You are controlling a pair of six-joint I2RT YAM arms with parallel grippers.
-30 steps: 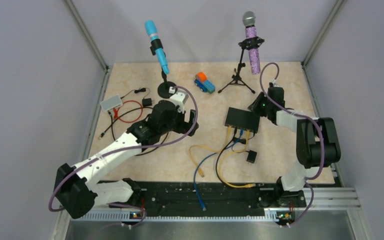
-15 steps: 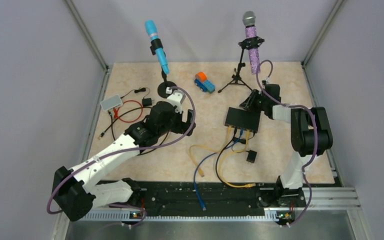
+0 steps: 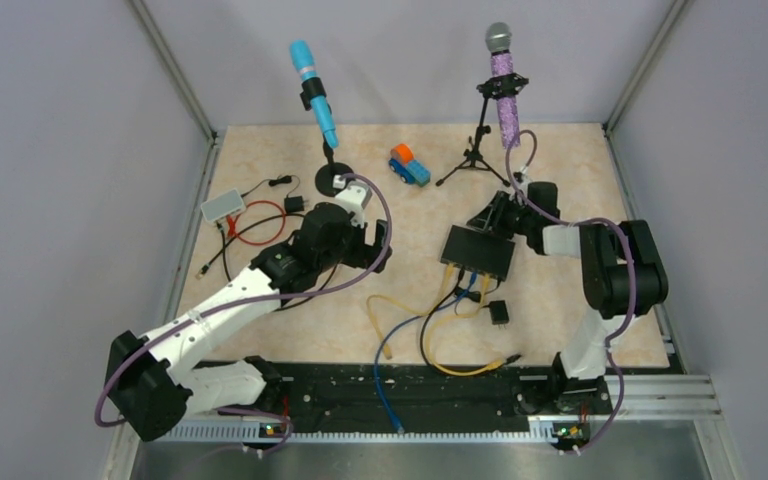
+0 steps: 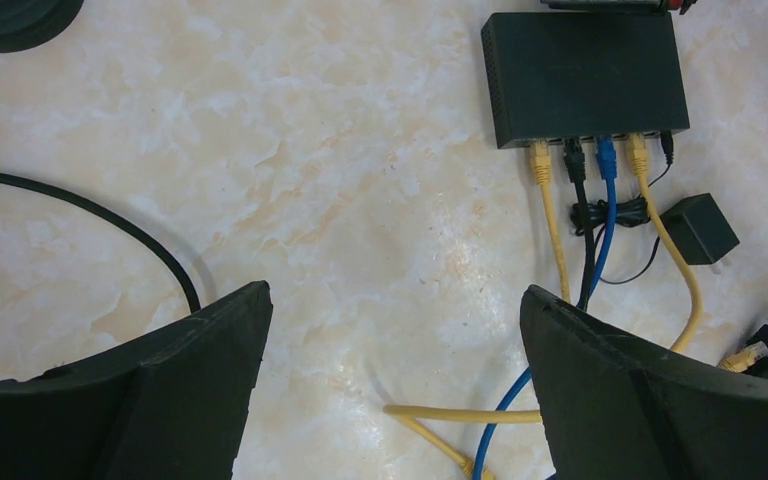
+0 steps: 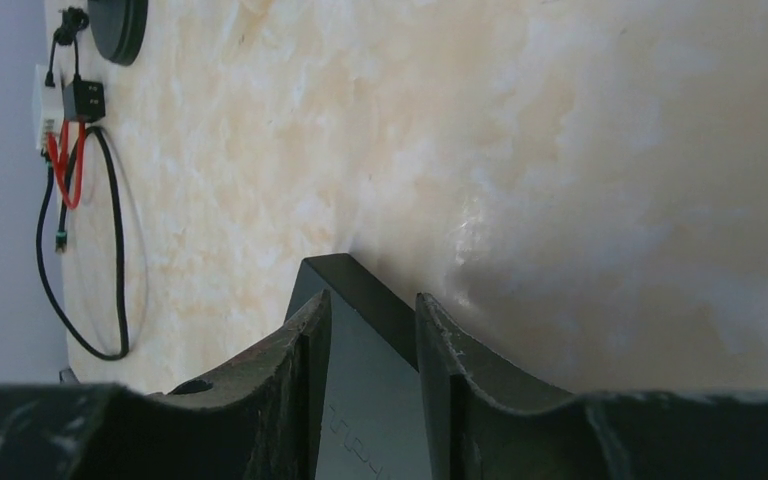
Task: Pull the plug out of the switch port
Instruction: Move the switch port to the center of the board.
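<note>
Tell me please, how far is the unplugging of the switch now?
Done: nothing yet; the four network plugs sit in the ports of the network switch. In hand: the right end effector straddles the switch's far corner, perhaps bracing it. Remaining: the open left end effector must reach a plug and pull it.

Flat black switch (image 4: 585, 70) lies level, yellow, black, blue, yellow plugs (image 4: 605, 152) seated in its edge ports (image 4: 585, 140).

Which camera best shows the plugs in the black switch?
Left wrist: the four plugs, yellow, black, blue, yellow, show clearly along the switch edge. Top external shows them tiny; right wrist catches only a switch corner.
</note>
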